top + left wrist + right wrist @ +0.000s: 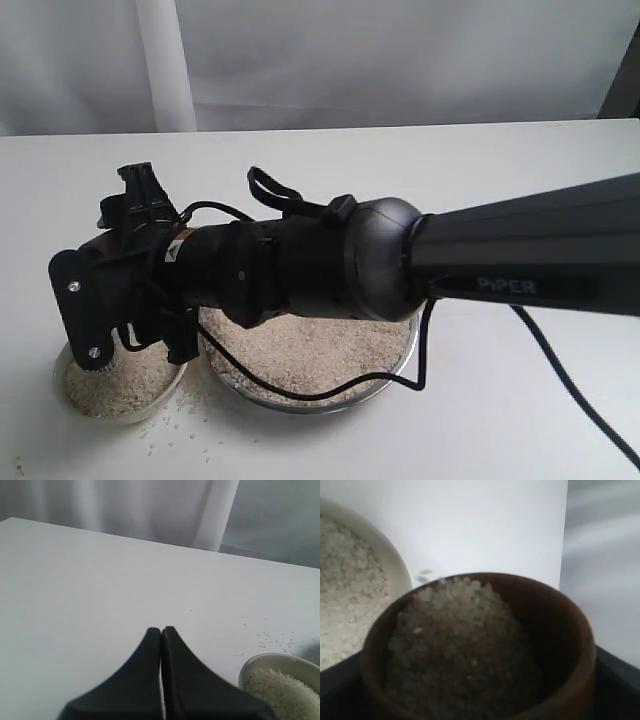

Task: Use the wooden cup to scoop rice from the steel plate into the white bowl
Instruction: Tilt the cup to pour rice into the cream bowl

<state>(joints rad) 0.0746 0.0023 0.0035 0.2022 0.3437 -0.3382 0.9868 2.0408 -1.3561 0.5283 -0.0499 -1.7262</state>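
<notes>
**Full Cup Held Above the Bowl**

The right end effector [115, 280] is clamped on a small rounded cup of reddish-brown polished wood [547, 615], its jaws set wide around the cup's sides. Pale, off-white uncooked rice [460, 645] heaps the cup to the rim.

Just below this end effector sits a small cream-white bowl with thick smooth sides [397, 570], partly filled with the same grains. Beside it, under the arm behind the end effector, lies a wide shallow dish of shiny steel [300, 404] spread with more rice.

Only the right wrist view shows inside the cup; from outside, the arm hides nearly all of it. The left wrist view alone shows the left end effector [161, 630] pressed closed and empty over the white tabletop [100, 580], the bowl off to one side with loose grains [275, 641] scattered nearby.

The arm reads "PIPER" [506, 285].
</notes>
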